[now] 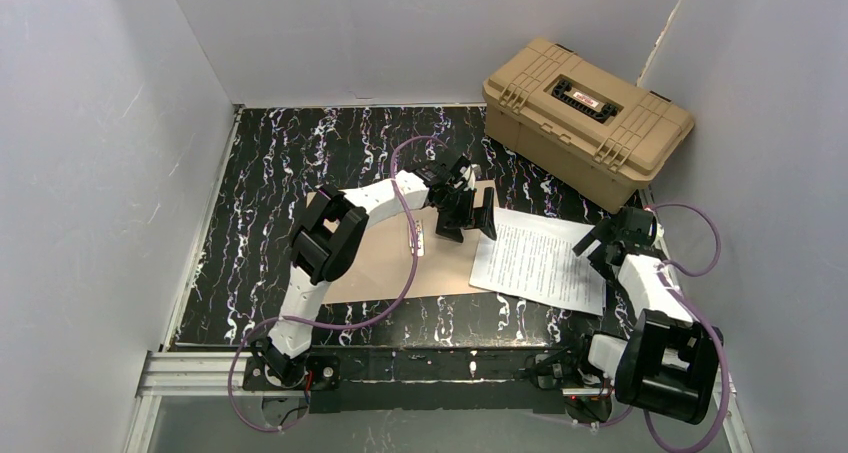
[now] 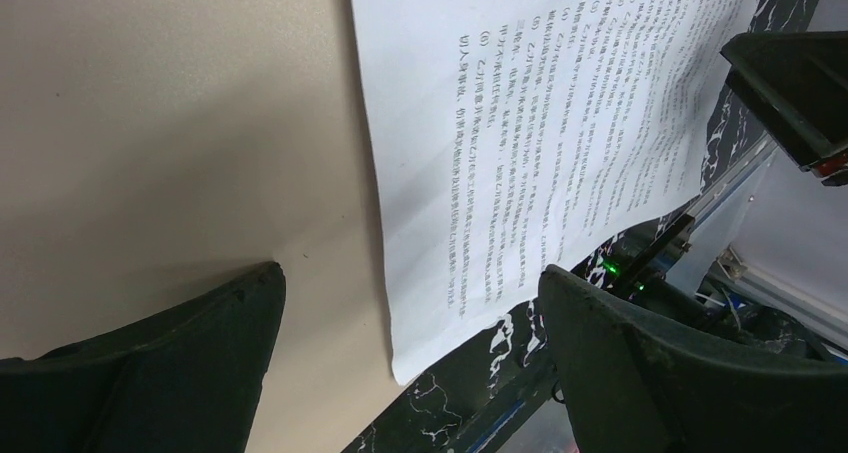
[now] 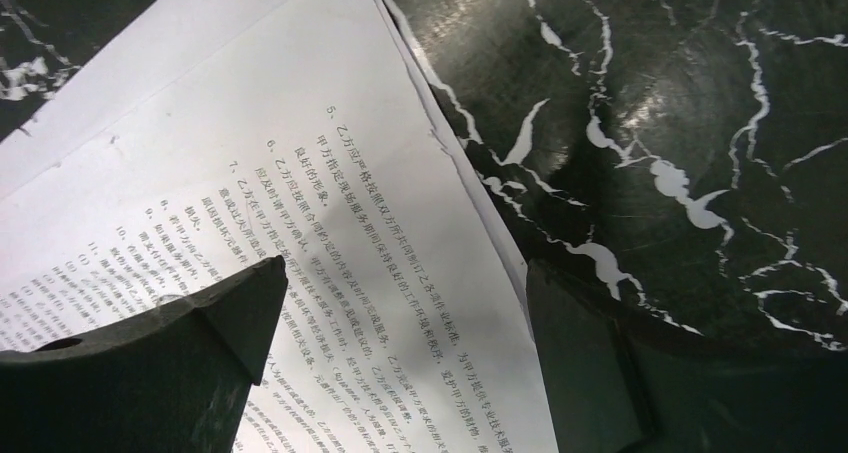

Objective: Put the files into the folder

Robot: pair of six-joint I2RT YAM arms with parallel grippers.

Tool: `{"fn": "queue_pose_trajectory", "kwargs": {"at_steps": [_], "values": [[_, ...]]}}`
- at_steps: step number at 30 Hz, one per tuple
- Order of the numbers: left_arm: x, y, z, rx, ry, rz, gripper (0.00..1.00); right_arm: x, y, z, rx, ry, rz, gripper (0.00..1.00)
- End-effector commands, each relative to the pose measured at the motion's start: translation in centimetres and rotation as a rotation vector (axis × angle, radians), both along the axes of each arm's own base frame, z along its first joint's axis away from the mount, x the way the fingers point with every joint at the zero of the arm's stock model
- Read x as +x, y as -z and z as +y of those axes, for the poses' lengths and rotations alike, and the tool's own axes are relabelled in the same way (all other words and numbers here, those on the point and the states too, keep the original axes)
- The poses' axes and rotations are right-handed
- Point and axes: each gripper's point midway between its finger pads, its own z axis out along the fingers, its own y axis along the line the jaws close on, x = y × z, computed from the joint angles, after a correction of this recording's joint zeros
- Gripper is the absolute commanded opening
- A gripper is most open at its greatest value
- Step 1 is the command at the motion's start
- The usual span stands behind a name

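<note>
Tan folder [image 1: 375, 268] lies open. The files [image 1: 540, 263] rest at the folder's right edge, just overlapping it. Left gripper [image 1: 468, 228] — wide open, empty — hovers over that overlap (the nearer arm); right gripper [image 1: 597, 253], also open and empty, sits at the files' far side.

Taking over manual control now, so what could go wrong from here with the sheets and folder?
1. The files look like several loose sheets with offset edges. The open right gripper at their edge might pinch only the top one and fan the rest.
2. They overlap only the right edge of the folder. Sliding them could buckle the thin paper against the open left gripper above that seam.
</note>
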Motion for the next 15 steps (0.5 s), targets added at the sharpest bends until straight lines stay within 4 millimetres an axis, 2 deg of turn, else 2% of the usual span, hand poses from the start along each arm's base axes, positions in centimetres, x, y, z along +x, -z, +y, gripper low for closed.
{"fn": "queue_pose_trajectory", "kwargs": {"at_steps": [1,8,15], "values": [[-1.8,2.6,1.5,0.087,0.024,0.065,0.96,-0.6,0.7,3.4,0.165,-0.063,-0.038,0.98],[-2.4,4.0,2.2,0.118,0.007,0.107,0.82,-1.1,0.7,5.2,0.247,-0.097,-0.064,0.94],[-2.4,4.7,3.4,0.127,-0.032,0.133,0.56,-1.0,0.1,5.4,0.252,-0.111,-0.084,0.93]]}}
